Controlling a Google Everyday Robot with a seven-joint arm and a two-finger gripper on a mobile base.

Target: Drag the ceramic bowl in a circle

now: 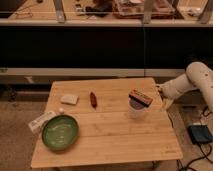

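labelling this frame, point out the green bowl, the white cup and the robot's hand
green bowl (60, 132): camera view, middle of its pale inside
white cup (136, 111): camera view, its side wall
hand (163, 98): camera view, its tip, just right of the white cup

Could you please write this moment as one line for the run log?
claw: at right edge of table, beside white cup | ceramic bowl: near-left corner, untouched | contact: none
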